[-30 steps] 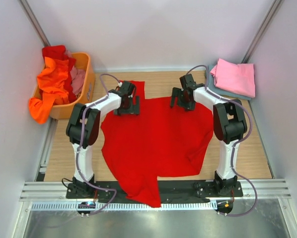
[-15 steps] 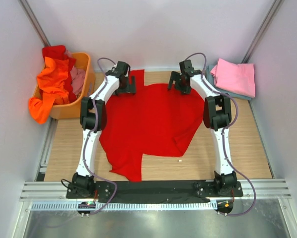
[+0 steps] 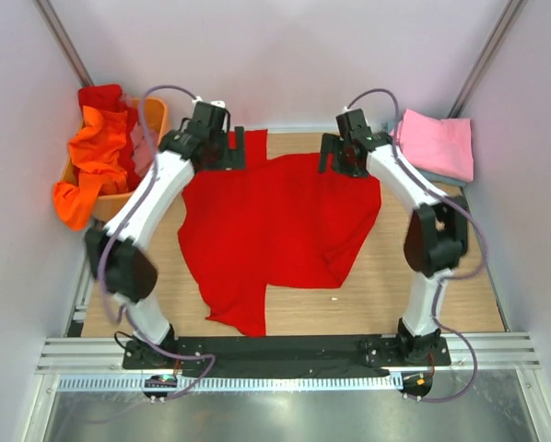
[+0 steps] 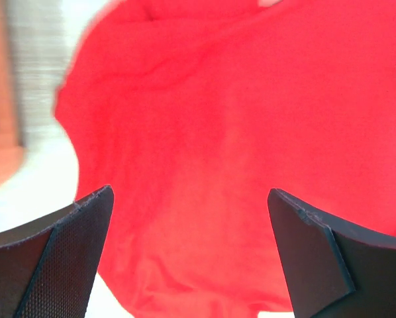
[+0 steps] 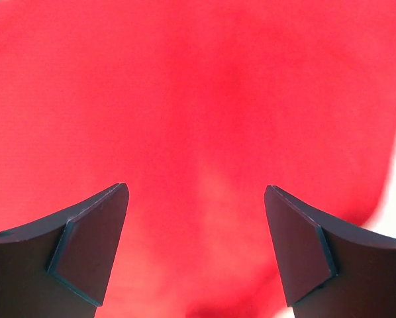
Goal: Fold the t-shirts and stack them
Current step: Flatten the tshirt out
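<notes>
Wooden tabletop (image 3: 377, 306), white walls (image 3: 285, 55); red t-shirt (image 3: 275, 230) spread across.

Red t-shirt (image 3: 275, 221) spread on table (image 3: 372, 308), left pincer (image 3: 228, 162) and right pincer (image 3: 345, 166) at its far edge

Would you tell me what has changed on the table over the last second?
Both arms reached toward the far edge, dragging the red t-shirt away from the near edge, which it no longer overhangs. The left gripper and right gripper now show open jaws over the cloth. The folded pink t-shirt and the orange basket stayed put.
</notes>
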You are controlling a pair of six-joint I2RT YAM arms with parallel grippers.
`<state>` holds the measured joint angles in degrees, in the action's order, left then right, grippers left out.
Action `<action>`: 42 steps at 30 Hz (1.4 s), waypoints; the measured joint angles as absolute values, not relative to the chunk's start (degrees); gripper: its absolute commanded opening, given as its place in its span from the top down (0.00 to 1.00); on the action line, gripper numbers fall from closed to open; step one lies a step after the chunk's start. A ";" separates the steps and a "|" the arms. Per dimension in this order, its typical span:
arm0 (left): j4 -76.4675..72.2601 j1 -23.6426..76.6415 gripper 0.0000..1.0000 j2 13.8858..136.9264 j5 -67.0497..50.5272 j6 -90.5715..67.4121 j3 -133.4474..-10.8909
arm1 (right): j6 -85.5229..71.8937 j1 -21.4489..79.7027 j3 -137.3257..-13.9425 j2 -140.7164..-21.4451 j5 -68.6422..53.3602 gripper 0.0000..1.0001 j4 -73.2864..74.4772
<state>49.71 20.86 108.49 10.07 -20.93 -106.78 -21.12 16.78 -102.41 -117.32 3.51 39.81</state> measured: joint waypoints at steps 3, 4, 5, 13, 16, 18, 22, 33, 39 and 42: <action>47.81 24.32 0.00 91.15 11.79 -21.10 -96.71 | -21.71 21.61 -93.38 -102.32 8.01 0.13 39.77; 47.29 25.82 0.00 85.10 12.14 -21.34 -92.38 | -22.20 23.57 -90.30 -97.69 8.80 0.13 39.40; 46.19 27.03 0.00 79.55 12.23 -21.98 -87.55 | -22.74 25.43 -87.20 -93.73 9.47 0.14 39.03; 47.55 27.94 0.00 49.87 10.44 -27.07 -53.36 | -25.89 37.19 -73.47 -91.68 16.80 0.17 45.56; 48.95 27.99 0.00 41.04 9.87 -28.73 -48.45 | -26.52 39.97 -73.45 -95.81 20.14 0.18 48.71; 48.49 27.97 0.00 37.21 9.02 -29.41 -47.81 | -27.18 41.67 -73.49 -97.60 22.26 0.21 50.48; 46.87 28.01 0.00 32.73 8.56 -29.65 -47.75 | -28.47 43.35 -73.63 -99.57 24.53 0.34 52.71; 45.98 28.01 0.00 35.33 6.15 -29.61 -47.40 | -31.09 43.66 -73.19 -104.42 26.13 0.74 53.76; 45.87 28.18 0.01 34.48 6.17 -29.61 -47.40 | -32.80 43.77 -71.33 -104.20 28.62 0.99 53.78; 45.87 28.47 0.00 34.48 6.17 -29.61 -47.40 | -35.29 43.70 -68.99 -101.71 31.75 0.99 55.18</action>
